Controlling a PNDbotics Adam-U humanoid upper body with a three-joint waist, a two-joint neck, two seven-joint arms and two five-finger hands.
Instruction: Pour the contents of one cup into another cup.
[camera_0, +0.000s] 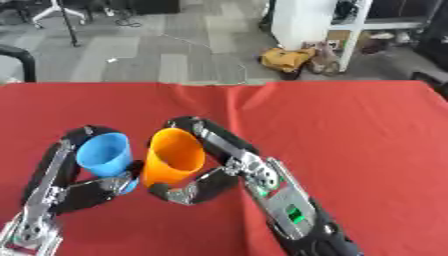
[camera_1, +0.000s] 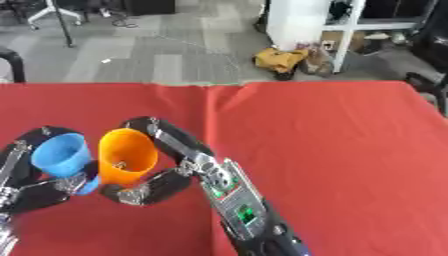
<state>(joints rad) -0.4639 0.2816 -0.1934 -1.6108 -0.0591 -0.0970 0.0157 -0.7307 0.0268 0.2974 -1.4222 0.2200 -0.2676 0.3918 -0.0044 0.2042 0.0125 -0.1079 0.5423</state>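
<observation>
Two cups held side by side over the red desk

Two plastic cups sit at the lower left of both views, above a desk covered in red cloth (camera_0: 350, 125). One is a tapered orange plastic cup (camera_0: 172, 156), its wide mouth tipped toward the camera so the inside wall shows. In the right eye view a small pale speck lies inside it near the bottom; what it is cannot be made out. Just to its left is a smaller tapered blue plastic cup (camera_0: 105, 154), also with its mouth facing up and toward the camera; its inside looks plain blue. The two cups stand just beside each other, rims close, though whether they touch is hard to tell.

The right hand (camera_0: 234, 165) holds the orange cup, black fingers curled behind its far side and the thumb wrapped under its base. The left hand (camera_0: 74, 187) holds the blue cup, fingers arching over the back and thumb across the near side. The base of the orange cup is hidden by the thumb. In the right eye view the left hand is cut off at the picture's edge.
</observation>
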